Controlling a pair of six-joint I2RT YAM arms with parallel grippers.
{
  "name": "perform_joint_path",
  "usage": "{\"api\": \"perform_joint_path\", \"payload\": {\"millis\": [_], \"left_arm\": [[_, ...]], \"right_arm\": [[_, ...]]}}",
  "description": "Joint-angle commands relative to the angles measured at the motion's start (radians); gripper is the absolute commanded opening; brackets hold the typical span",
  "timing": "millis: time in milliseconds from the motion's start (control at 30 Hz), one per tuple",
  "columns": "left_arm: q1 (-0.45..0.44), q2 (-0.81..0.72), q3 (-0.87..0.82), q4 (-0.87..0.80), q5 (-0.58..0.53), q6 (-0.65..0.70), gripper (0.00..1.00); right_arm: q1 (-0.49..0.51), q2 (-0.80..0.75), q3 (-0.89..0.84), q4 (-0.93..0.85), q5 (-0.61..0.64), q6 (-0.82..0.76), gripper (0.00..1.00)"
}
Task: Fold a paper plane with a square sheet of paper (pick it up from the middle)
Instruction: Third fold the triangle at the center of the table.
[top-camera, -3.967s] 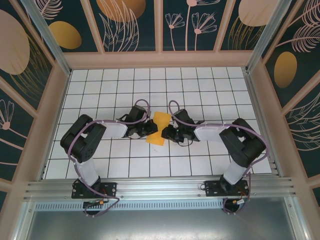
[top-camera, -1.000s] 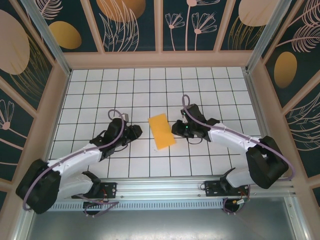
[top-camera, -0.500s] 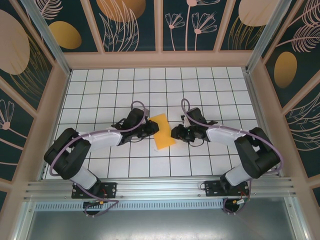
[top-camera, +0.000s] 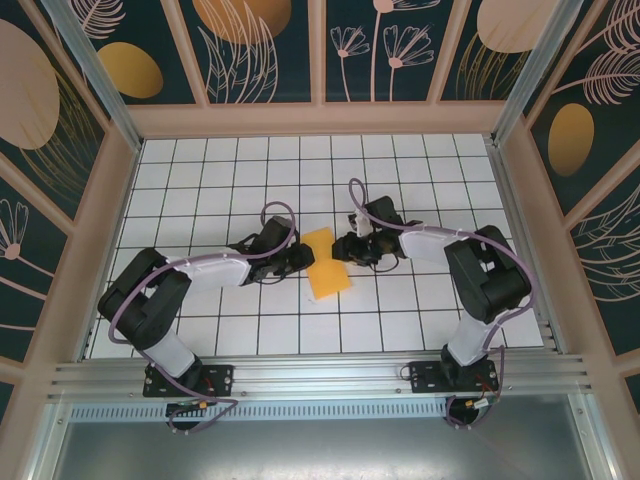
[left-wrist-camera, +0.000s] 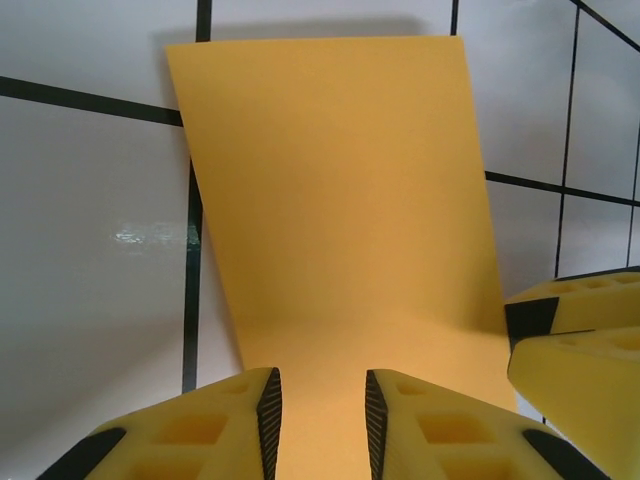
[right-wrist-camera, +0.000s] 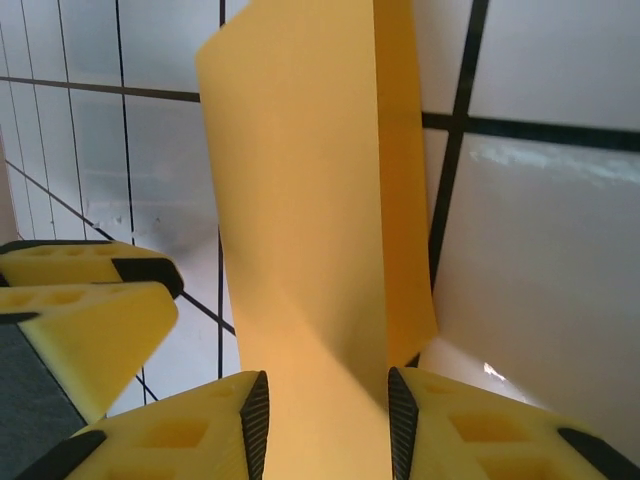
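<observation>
The square sheet of paper (top-camera: 328, 272) is orange-yellow and folded into a long rectangle lying on the white grid table (top-camera: 420, 310). My left gripper (top-camera: 300, 258) sits at its left edge, and my right gripper (top-camera: 340, 248) at its far right corner. In the left wrist view the paper (left-wrist-camera: 330, 200) lies flat ahead, and the left gripper (left-wrist-camera: 317, 420) is open with paper showing through the gap. In the right wrist view the paper (right-wrist-camera: 300, 180) has its upper layer bowed up off the lower one. The right gripper (right-wrist-camera: 327, 430) is open, with its jaws standing either side of that layer.
The two grippers are close together over the paper: the right one's yellow fingers (left-wrist-camera: 575, 335) show in the left wrist view, and the left one's fingers (right-wrist-camera: 90, 315) in the right wrist view. Wooden walls (top-camera: 320, 118) ring the grid table.
Over the last second the left gripper came in from the left to the paper's left edge. The right gripper shifted up and left onto the paper's far right corner. The paper barely moved.
</observation>
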Motion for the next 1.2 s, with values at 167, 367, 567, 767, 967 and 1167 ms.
{"api": "perform_joint_path", "payload": {"millis": [167, 367, 567, 767, 967, 1167], "left_arm": [[-0.004, 0.058, 0.013, 0.005, -0.033, 0.024, 0.27], [-0.003, 0.123, 0.032, 0.075, 0.003, 0.037, 0.23], [-0.004, 0.164, 0.054, 0.153, 0.070, 0.043, 0.23], [-0.003, 0.193, 0.088, 0.155, 0.106, 0.084, 0.23], [-0.003, 0.220, 0.130, 0.113, 0.105, 0.121, 0.23], [-0.003, 0.127, 0.091, 0.037, -0.014, 0.147, 0.35]], "right_arm": [[-0.014, 0.013, 0.008, -0.026, -0.031, -0.033, 0.22], [-0.014, -0.048, -0.089, 0.053, -0.020, 0.070, 0.07], [0.006, -0.146, -0.195, 0.132, 0.054, 0.210, 0.05], [0.056, -0.243, -0.285, 0.211, 0.173, 0.388, 0.06], [0.089, -0.257, -0.308, 0.233, 0.229, 0.456, 0.08], [0.088, -0.247, -0.282, 0.189, 0.216, 0.418, 0.20]]}}
